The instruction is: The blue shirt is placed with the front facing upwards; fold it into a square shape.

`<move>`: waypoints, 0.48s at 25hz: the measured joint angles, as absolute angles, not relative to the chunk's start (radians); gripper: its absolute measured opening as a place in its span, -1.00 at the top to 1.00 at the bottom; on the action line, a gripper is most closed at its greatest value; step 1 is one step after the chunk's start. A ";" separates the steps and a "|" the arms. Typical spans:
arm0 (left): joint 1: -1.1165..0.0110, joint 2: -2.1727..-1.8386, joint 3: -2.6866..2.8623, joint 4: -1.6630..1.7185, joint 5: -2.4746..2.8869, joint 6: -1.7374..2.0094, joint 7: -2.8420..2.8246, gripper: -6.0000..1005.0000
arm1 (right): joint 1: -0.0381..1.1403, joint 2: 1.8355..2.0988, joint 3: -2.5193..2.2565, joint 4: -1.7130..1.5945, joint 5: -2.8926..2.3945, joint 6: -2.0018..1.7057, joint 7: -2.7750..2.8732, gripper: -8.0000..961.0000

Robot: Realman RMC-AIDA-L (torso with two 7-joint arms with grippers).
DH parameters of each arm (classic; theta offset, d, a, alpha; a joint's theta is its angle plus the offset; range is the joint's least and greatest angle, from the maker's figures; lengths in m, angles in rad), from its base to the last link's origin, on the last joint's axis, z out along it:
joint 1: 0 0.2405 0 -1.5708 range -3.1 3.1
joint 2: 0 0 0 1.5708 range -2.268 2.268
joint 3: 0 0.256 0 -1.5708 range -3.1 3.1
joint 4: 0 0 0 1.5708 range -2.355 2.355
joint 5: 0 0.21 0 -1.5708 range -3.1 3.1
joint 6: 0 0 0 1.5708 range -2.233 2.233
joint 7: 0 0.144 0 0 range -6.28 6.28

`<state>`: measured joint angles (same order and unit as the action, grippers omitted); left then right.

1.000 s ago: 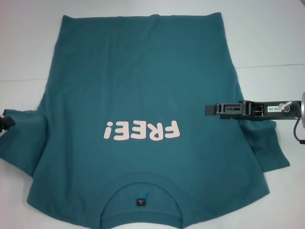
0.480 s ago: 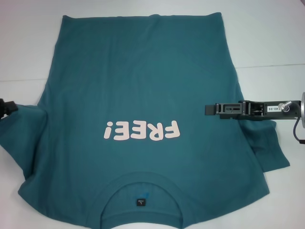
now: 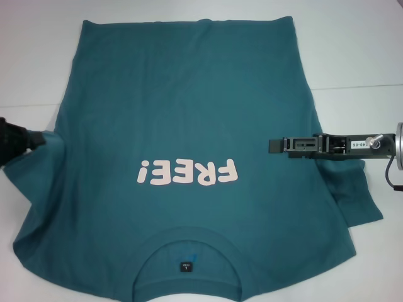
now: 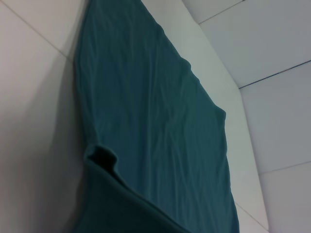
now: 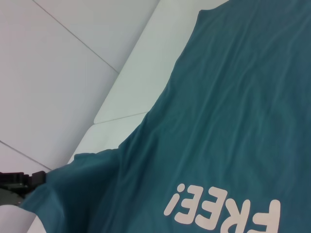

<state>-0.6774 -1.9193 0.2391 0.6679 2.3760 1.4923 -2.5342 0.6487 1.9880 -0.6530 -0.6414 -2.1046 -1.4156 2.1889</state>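
The blue shirt [image 3: 189, 113] lies front up on the white table, its collar [image 3: 187, 251] nearest me and the pink FREE! lettering [image 3: 187, 172] upside down. At the head view's left edge my left gripper [image 3: 39, 137] is shut on the hem of the left sleeve [image 3: 38, 189] and holds it raised off the table. The left wrist view shows that sleeve's opening [image 4: 103, 158] close up. My right gripper [image 3: 274, 145] reaches in from the right, level with the armpit, over the shirt's right edge. The right sleeve [image 3: 356, 198] lies flat below it.
The white table [image 3: 38, 63] shows bare on both sides of the shirt and beyond its far hem, with a seam line [image 3: 359, 85] at the right. A black cable [image 3: 393, 170] hangs by the right wrist. The right wrist view catches the left gripper [image 5: 36, 178] far off.
My left gripper has moved up and inward toward the shirt body, dragging the left sleeve with it, so the sleeve's edge now stands steeper. The right arm has stayed where it was.
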 joint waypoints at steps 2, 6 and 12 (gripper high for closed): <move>-0.678 -1.935 0.240 0.658 2.376 1.474 -2.530 0.94 | 0.649 1.990 -0.653 -0.641 -2.105 -1.414 2.189 -0.90; -0.680 -1.961 0.241 0.625 2.373 1.412 -2.521 0.94 | 0.650 1.991 -0.654 -0.639 -2.105 -1.411 2.187 -0.90; -0.691 -1.988 0.268 0.579 2.350 1.302 -2.514 0.94 | 0.649 1.993 -0.653 -0.638 -2.105 -1.409 2.185 -0.90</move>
<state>-0.6905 -1.9879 0.2682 0.5787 2.3503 1.3022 -2.5142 0.6493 1.9925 -0.6526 -0.6379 -2.1046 -1.4091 2.1854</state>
